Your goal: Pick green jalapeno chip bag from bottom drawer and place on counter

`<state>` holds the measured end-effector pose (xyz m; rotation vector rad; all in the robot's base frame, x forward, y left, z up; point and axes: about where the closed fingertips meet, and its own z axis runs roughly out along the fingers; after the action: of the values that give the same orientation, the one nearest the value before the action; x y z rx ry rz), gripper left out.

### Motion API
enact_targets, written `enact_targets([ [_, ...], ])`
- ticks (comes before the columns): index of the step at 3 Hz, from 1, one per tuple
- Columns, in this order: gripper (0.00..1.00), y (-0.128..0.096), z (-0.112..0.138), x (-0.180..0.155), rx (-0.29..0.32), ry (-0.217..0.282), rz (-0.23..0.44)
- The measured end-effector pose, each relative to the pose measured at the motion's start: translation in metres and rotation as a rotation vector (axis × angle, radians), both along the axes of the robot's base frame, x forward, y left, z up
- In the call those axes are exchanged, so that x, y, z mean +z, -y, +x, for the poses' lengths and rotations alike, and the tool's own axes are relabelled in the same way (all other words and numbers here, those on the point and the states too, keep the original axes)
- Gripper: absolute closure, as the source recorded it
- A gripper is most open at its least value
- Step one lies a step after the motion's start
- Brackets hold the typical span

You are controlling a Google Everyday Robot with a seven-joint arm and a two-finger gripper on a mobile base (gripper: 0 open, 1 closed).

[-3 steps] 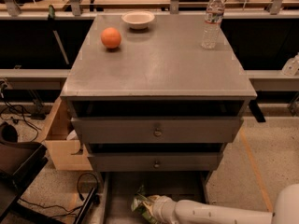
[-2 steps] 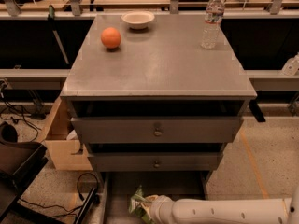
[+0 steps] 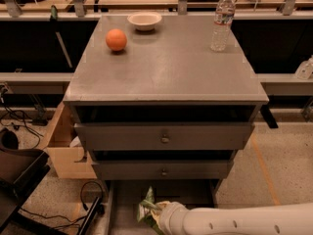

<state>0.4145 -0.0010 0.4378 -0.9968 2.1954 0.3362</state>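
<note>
The green jalapeno chip bag (image 3: 146, 205) stands upright over the open bottom drawer (image 3: 126, 204) at the bottom of the camera view. My gripper (image 3: 155, 213) reaches in from the lower right on its white arm and is shut on the bag's right side, its fingers mostly hidden behind the bag and the wrist. The counter (image 3: 166, 67) is the flat grey top of the cabinet, well above the gripper. The two knobbed drawers below it stand slightly open.
An orange ball (image 3: 116, 39), a white bowl (image 3: 145, 20) and a water bottle (image 3: 222, 21) stand on the back half of the counter. A cardboard box (image 3: 62, 148) sits left of the cabinet. Cables (image 3: 93, 204) lie on the floor at the lower left.
The arm has risen. The bag moved with the gripper and now stands a little higher and more upright.
</note>
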Motion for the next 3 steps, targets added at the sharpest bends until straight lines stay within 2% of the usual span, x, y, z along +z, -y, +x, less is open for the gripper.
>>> enact_targets([
  [1, 1.0, 0.014, -0.003, 0.076, -0.037, 0.109, -0.047],
  [2, 1.0, 0.024, -0.002, 0.113, -0.058, 0.192, -0.091],
  [3, 1.0, 0.024, -0.002, 0.113, -0.058, 0.192, -0.091],
])
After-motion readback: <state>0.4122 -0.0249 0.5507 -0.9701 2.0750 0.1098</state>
